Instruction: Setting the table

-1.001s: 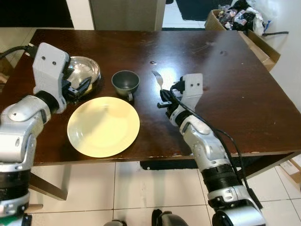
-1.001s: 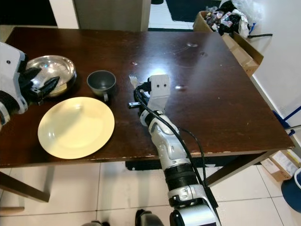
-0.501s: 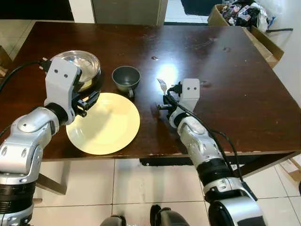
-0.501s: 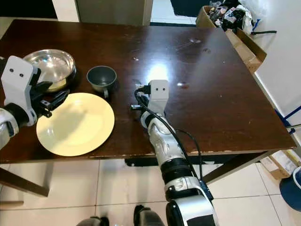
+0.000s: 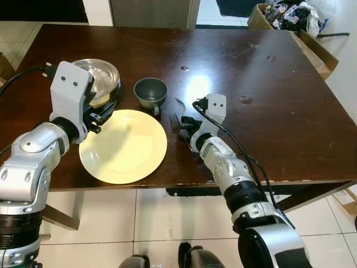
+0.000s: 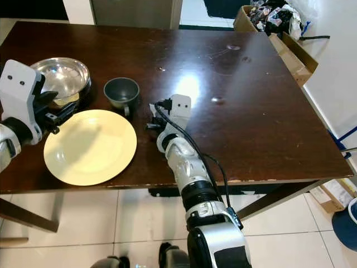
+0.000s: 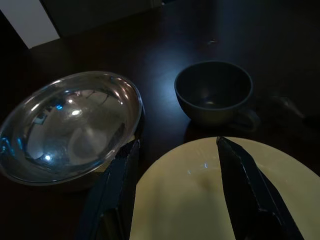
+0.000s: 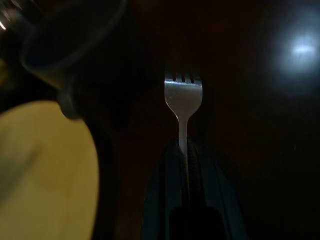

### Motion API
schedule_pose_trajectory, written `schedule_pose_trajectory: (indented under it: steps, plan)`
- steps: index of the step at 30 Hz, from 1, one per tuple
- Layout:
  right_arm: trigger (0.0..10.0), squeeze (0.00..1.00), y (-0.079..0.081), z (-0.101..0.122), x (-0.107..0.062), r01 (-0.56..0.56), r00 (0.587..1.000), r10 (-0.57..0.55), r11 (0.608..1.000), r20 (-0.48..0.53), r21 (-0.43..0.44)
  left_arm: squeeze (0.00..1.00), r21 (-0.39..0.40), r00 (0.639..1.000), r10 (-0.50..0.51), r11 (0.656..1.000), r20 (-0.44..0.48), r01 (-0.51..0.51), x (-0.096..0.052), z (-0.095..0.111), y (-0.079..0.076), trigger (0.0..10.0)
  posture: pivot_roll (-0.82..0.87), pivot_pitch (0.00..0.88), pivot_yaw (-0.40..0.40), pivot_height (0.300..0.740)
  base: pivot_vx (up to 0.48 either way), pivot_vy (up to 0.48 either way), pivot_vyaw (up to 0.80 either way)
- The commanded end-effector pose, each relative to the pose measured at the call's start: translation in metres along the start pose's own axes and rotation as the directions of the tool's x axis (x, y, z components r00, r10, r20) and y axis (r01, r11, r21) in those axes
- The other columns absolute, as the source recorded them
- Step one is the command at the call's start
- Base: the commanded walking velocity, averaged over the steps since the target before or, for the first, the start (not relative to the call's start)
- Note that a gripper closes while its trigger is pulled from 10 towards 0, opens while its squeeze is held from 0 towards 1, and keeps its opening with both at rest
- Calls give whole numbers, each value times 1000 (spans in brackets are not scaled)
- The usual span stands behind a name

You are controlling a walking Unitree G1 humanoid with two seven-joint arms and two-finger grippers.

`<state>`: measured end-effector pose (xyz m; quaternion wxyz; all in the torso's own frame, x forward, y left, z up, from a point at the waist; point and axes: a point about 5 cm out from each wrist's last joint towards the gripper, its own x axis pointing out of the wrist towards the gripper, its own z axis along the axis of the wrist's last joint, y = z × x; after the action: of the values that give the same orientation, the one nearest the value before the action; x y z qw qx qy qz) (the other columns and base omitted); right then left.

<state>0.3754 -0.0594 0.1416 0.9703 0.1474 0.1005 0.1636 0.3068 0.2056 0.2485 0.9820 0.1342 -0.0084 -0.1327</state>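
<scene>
**Two grippers low over a dark table**

Two arms work the near side of the dark wooden table [image 5: 268, 67], whose far and right-hand parts lie bare. The right gripper [image 5: 179, 124] pinches a fork [image 8: 183, 100] by its handle, just beside the yellow plate [image 5: 122, 146] and near the grey cup [image 5: 150, 92]. The left gripper [image 7: 175, 190] hangs spread wide over the plate's rim, next to the steel bowl [image 7: 70, 125]. Pale floor tiles [image 5: 145, 223] lie below; a cluttered cardboard box [image 5: 290, 19] stands past the far corner.
</scene>
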Motion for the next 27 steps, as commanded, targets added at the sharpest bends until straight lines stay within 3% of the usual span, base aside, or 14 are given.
schedule_pose_trajectory:
  steps: [1,2,3,11,12,13,20,22,23,24,27]
  plan:
    - [10000,0,0,-7,0,3,1000,-3,1000,-30,4,0,-4,1000,4,1000,-16,-4,0,-3,-1,10000,35,134,1,740,0,0,0]
    - [10000,0,0,-7,0,3,1000,-3,1000,-30,4,0,-4,1000,4,1000,-16,-4,0,-3,-1,10000,35,134,1,740,0,0,0]
    - [10000,1000,1,-9,0,-7,999,8,1000,-37,13,0,-4,1000,8,1000,-11,-8,3,-1,0,10000,41,141,1,740,0,0,0]
    - [10000,1000,1,-1,-1,-20,1000,20,1000,15,22,0,-16,1000,3,1000,0,-3,10,3,-2,10000,28,135,6,740,0,0,0]
    - [10000,349,2,4,-2,-30,999,29,999,43,19,0,-20,1000,-5,1000,3,5,10,3,-5,10000,24,140,7,740,0,0,0]
    - [10000,0,2,12,-6,-33,994,34,999,101,-13,0,-26,1000,-16,1000,6,17,11,3,-10,10000,20,134,6,740,0,0,0]
    - [10000,0,-2,34,-33,8,968,13,997,250,-80,0,-65,1000,11,998,7,-10,13,0,-15,10000,9,133,2,740,0,0,0]
    - [10000,0,-1,42,-49,-10,949,42,995,312,-103,0,-83,999,46,995,-1,-46,12,-3,-17,10000,3,140,4,740,0,0,0]
    - [10000,0,2,49,-66,-49,921,100,988,376,-145,0,-111,997,79,991,5,-78,10,-6,-18,10000,3,136,11,740,0,0,0]
    - [10000,0,3,51,-70,-60,914,117,986,388,-155,0,-122,996,88,989,5,-87,9,-7,-18,10000,3,136,11,740,0,0,0]
    - [10000,0,2,55,-82,-81,889,115,992,444,-95,0,-145,993,119,982,-4,-118,5,-11,-17,10000,-13,132,6,740,0,0,0]
